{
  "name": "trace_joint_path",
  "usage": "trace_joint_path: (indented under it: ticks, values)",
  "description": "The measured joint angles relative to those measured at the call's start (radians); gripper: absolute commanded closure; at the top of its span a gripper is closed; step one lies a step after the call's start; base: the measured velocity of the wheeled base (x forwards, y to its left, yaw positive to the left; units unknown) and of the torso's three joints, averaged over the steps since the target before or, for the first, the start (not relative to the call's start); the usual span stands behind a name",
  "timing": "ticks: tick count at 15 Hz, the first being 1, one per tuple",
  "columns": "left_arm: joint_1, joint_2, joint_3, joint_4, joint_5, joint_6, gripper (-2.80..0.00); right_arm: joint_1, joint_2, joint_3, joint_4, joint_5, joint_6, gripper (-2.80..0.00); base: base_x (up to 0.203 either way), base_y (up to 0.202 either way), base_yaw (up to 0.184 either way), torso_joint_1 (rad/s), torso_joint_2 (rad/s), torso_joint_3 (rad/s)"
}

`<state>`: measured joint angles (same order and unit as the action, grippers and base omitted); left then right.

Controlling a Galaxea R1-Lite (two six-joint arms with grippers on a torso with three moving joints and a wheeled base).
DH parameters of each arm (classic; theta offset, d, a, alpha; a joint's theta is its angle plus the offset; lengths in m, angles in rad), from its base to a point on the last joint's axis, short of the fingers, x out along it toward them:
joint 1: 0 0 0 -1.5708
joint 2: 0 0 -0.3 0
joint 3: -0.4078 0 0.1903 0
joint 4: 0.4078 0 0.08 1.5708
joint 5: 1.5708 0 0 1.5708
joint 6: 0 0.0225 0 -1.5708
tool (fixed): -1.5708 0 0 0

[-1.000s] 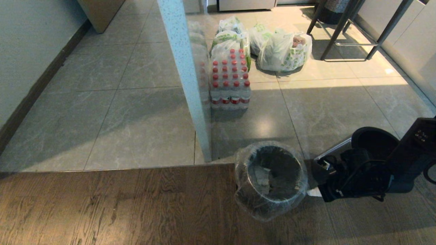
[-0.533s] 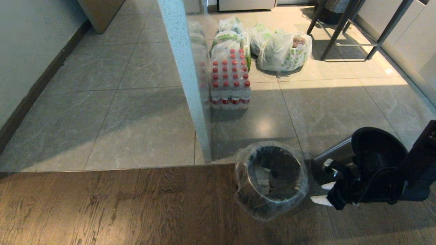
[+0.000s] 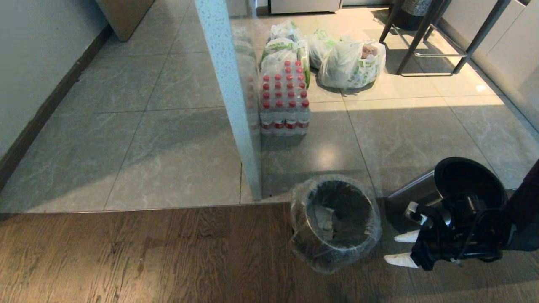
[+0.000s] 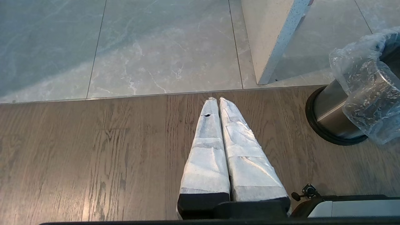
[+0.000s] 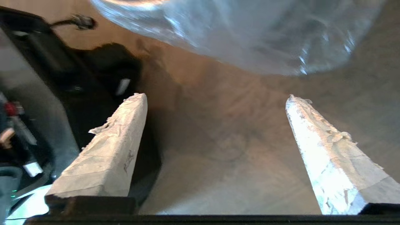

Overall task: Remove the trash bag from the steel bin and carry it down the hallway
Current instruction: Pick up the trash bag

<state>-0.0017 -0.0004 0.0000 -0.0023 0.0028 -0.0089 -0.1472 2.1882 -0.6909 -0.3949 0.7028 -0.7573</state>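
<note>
- We are holding our right tool (image 3: 399, 248) low beside the steel bin (image 3: 334, 223), on its right, its two white-wrapped fingers (image 5: 115, 147) spread wide with nothing between them.
- We are seeing the trash bag (image 3: 303, 248) sitting in the steel bin, its clear crinkly plastic folded over the rim and hanging down the outside.
- The bin is standing on the wooden floor (image 3: 147, 256) just at the edge of the grey tiles (image 3: 168, 155), near the foot of a speckled pillar (image 3: 229, 92).
- A second steel cylinder with a broad black rim (image 3: 469, 176) is standing just behind our right tool.
- We are keeping our left tool (image 4: 218, 101) above the wooden floor, its fingers pressed together and holding nothing, the bin off to its side.
- Farther off on the tiles, a pack of red-capped bottles (image 3: 284, 99) and white grocery bags (image 3: 351, 63) are sitting together.
</note>
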Motion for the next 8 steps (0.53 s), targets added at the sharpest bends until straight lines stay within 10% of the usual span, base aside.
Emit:
trace_joint_path:
  ticks: [8]
  values:
    - [0.0,0.0,0.0,0.0,0.0,0.0,0.0,0.054,0.065,-0.086,-0.054,0.003,-0.007,-2.8,0.0,0.0,0.0,0.0,0.0,0.0]
